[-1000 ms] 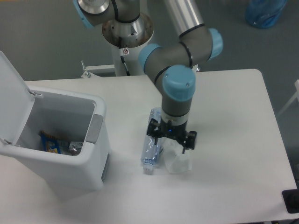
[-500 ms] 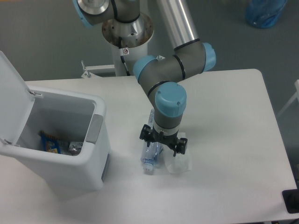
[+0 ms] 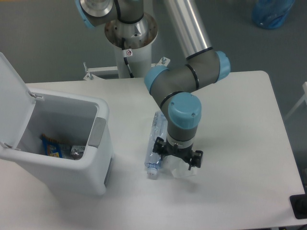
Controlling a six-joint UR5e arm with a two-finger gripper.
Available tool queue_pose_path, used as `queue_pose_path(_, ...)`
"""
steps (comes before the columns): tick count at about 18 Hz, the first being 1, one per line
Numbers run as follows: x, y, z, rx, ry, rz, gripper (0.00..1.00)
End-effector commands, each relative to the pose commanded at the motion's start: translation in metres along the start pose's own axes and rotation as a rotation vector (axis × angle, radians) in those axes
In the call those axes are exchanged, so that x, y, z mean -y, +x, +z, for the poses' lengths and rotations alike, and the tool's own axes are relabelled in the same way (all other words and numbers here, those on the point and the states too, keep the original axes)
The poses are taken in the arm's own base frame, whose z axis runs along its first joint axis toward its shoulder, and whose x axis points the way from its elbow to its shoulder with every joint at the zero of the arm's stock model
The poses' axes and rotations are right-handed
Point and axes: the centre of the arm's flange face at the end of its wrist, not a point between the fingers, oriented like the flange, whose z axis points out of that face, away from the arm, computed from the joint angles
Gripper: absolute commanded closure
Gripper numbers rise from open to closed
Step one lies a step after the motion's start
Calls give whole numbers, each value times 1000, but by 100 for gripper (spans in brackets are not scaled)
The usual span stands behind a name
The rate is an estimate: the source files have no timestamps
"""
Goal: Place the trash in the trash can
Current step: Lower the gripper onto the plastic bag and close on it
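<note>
The crushed clear bottle (image 3: 154,149) lies on the white table (image 3: 240,120) with its white cap toward the front edge. Right beside it sits the crumpled clear wrapper (image 3: 183,171), mostly hidden under my gripper (image 3: 178,158). The gripper points straight down, low over the wrapper, open, with one finger by the bottle's side and the other to the wrapper's right. The white trash can (image 3: 98,125) stands at the left with its lid (image 3: 12,98) flipped up.
Inside the can lie a blue packet (image 3: 51,146) and a crumpled silver piece. The arm's base (image 3: 130,29) rises behind the table. A blue bag (image 3: 272,12) is on the floor at the far right, and a black object (image 3: 298,206) sits at the front right corner.
The gripper swung left toward the bottle, then back right and lower, so it now sits down over the wrapper. Bottle and trash can have not moved.
</note>
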Motion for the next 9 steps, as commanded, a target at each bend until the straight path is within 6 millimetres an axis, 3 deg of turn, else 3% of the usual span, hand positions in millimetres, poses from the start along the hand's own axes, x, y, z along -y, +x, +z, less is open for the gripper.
queue_pose_path(6, 6, 4, 15, 0, -24, -17, 39)
queue_pose_path(8, 9, 9, 15, -7, -20, -22, 68)
queue_pose_path(9, 10, 9, 14, -9, -14, -36, 88)
